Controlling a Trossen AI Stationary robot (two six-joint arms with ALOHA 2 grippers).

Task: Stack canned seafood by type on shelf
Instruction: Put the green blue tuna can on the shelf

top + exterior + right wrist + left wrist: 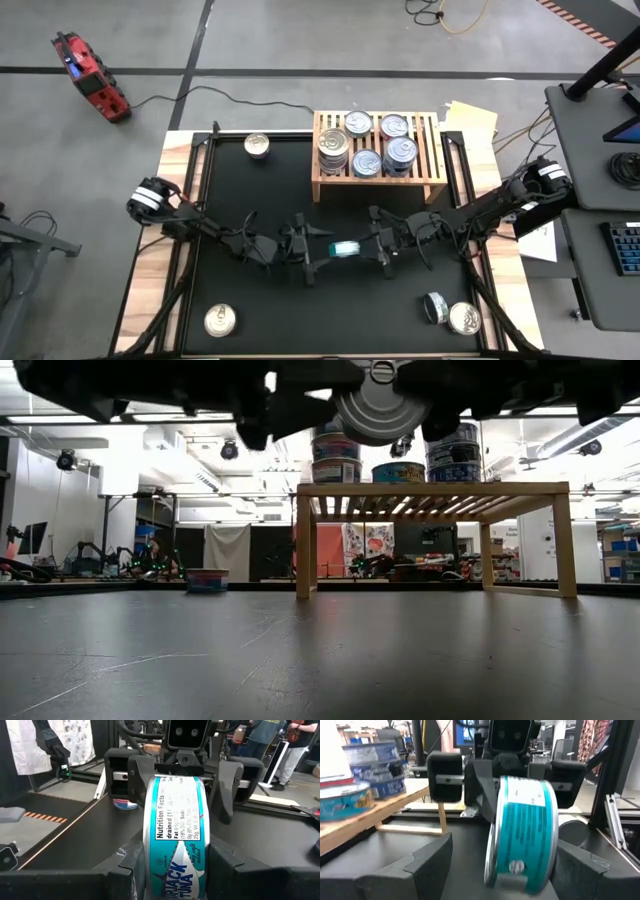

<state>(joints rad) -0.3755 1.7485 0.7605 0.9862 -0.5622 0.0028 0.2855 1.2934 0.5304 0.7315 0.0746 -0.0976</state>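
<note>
Wooden shelf [378, 182] bearing stacked tins [334, 150], teal tin [346, 249] midair

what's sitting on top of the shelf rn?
On the shelf, five spots of tuna cans, some stacked. The high view hides how many lie under each top lid; the low view shows at least two stacks.

Lighting: even, bright indoor light from overhead; ceiling fixtures [140, 420] glow across the upper part of the low view. Shadows: soft and short under the shelf [378, 180] in the high view. Glare: pale sheen on the black mat [320, 660]; silver lids reflect brightly. Focus: near arm parts along the low view's top edge are dark and blurred; the teal tin [522, 837] is slightly soft in the left wrist view, its label sharp in the right wrist view.
</note>
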